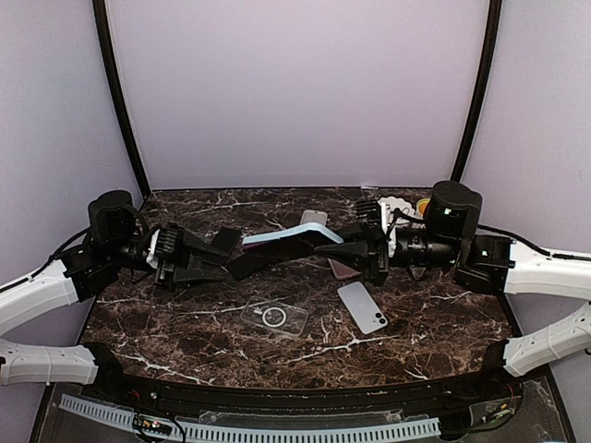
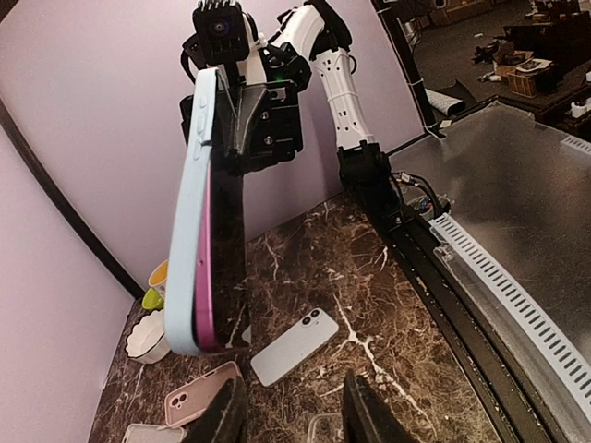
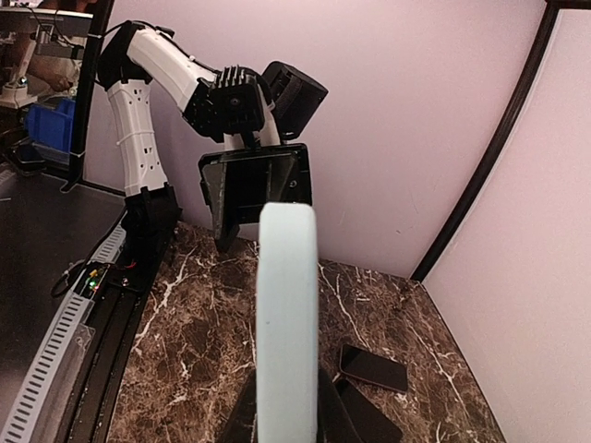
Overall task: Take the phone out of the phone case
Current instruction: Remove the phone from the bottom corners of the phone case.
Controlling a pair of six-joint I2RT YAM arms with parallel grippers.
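A light blue phone case (image 1: pixel 294 238) hangs above the table between the two arms. My right gripper (image 1: pixel 358 244) is shut on its right end. In the right wrist view the case (image 3: pixel 286 314) stands edge-on between the fingers (image 3: pixel 355 415). The magenta-edged phone (image 2: pixel 205 277), with a dark screen, is peeled partly out of the case (image 2: pixel 187 240) at the end towards my left arm. In the top view the phone (image 1: pixel 263 262) dips below the case. My left gripper (image 2: pixel 291 415) is open, just short of that free end, with nothing between its fingers.
On the marble table (image 1: pixel 185 323) lie a white phone (image 1: pixel 362 306), a clear case (image 1: pixel 274 317), a pink case (image 2: pixel 199 392) and a dark phone (image 3: pixel 374 367). A white bowl (image 2: pixel 148 337) and a yellow cup (image 2: pixel 159 274) stand at the back right.
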